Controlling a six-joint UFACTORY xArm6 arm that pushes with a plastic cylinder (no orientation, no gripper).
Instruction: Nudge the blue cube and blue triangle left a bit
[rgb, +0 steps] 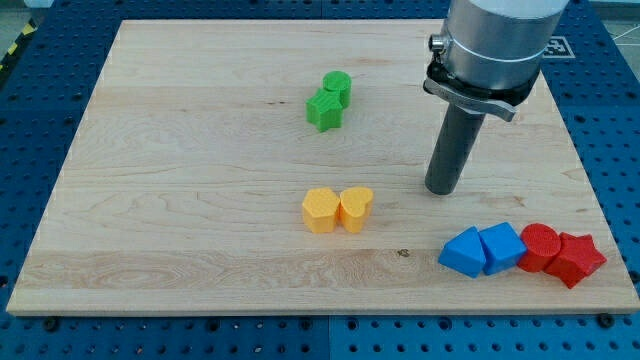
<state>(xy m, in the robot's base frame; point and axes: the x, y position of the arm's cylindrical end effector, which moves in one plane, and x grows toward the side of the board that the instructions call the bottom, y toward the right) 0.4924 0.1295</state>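
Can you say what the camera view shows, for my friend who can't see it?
My tip rests on a wooden board, above a bottom-right row: blue triangle, blue cube, red cylinder, red star. Two yellow blocks sit mid-board, two green blocks higher.

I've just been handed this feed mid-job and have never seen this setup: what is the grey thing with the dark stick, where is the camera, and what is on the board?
There is one picture, from a single camera looking down at a slant on a wooden board; where it is mounted is not recorded. The grey cylinder at the view's top right is the end of a robot arm. It has no hand and holds nothing: it ends in a dark rod whose lower end, my tip, pushes blocks across the board. My tip stands above the blue pair in the view, touching no block. At the view's bottom right lie the blue triangle and blue cube, then a red cylinder and red star. Mid-board are two yellow blocks; nearer the top, two green blocks.
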